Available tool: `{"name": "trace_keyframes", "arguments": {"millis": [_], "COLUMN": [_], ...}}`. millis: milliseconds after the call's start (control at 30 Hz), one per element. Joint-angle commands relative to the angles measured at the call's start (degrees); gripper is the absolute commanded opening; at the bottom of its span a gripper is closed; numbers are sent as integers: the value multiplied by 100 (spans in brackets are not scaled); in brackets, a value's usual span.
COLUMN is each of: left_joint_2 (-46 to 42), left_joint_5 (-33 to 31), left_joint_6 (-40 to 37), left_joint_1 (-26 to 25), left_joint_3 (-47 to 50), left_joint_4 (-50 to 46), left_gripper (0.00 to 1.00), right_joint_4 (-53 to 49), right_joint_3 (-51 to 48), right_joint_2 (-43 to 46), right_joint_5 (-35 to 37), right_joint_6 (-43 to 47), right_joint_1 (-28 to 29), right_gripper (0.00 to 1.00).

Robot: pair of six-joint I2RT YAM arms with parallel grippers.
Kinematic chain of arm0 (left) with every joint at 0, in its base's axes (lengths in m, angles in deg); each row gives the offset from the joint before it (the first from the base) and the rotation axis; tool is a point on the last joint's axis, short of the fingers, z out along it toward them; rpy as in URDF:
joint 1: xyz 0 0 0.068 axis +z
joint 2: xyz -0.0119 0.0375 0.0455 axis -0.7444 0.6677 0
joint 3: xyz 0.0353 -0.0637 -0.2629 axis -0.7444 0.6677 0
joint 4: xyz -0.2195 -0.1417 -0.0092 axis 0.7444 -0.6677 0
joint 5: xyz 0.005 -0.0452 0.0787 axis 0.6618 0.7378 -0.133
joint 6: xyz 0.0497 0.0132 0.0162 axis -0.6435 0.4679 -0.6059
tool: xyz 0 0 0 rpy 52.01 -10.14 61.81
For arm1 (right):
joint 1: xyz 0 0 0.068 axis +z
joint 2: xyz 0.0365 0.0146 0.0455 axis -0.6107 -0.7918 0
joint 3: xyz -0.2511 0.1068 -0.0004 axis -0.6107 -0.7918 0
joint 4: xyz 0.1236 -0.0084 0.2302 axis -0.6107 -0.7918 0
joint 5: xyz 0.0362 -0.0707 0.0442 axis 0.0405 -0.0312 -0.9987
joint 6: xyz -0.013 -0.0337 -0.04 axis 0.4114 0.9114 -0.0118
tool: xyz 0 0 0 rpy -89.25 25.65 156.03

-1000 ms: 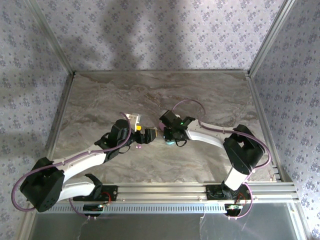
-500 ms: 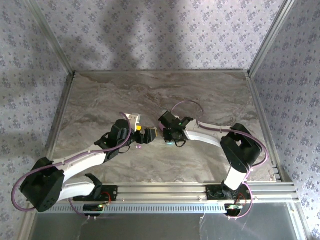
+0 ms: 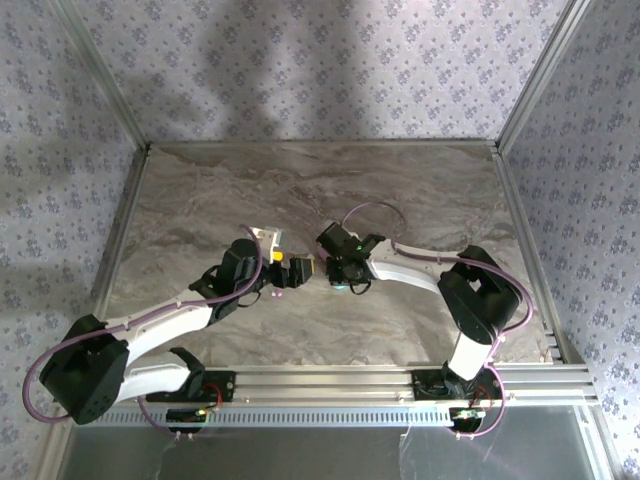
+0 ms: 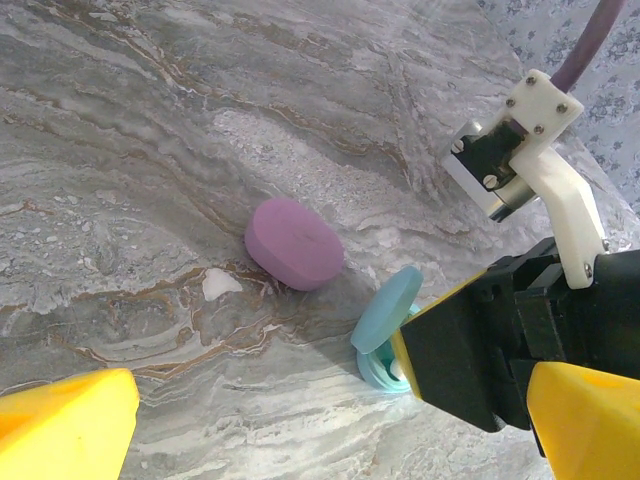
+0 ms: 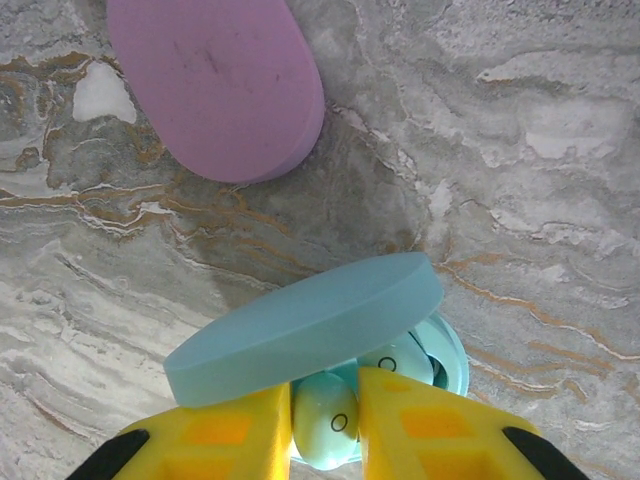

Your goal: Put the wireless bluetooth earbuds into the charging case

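The teal charging case stands on the marble table with its lid raised. One pale teal earbud sits upright between the yellow fingers of my right gripper, which is shut on it just over the case's near side. A second teal earbud lies in the case beside it. In the left wrist view the teal case shows half hidden behind the right gripper. My left gripper is wide open and holds nothing, hovering just left of the case. From above, the two grippers face each other at the table's centre.
A closed pink oval case lies just beyond the teal one, a short gap apart, and also appears in the left wrist view. Patterned walls and an aluminium frame bound the table.
The right arm's elbow has edged slightly left; its gripper stays at the teal case. The left arm has not moved.
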Motion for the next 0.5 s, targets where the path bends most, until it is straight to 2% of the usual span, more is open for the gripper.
{"name": "trace_keyframes", "arguments": {"millis": [0,467], "left_joint_2": [-126,-204], "left_joint_5": [71,59], "left_joint_6": [-111,-124], "left_joint_1": [-34,-60], "left_joint_3": [-62,-57], "left_joint_4": [141,95], "left_gripper": [100,100], "right_joint_4": [-64,-63], "right_joint_3": [148,209], "right_joint_2": [-99,-94], "right_joint_5": [13,-71], "right_joint_6": [52,79], "right_joint_1": [24,47], "right_gripper": [26,30]}}
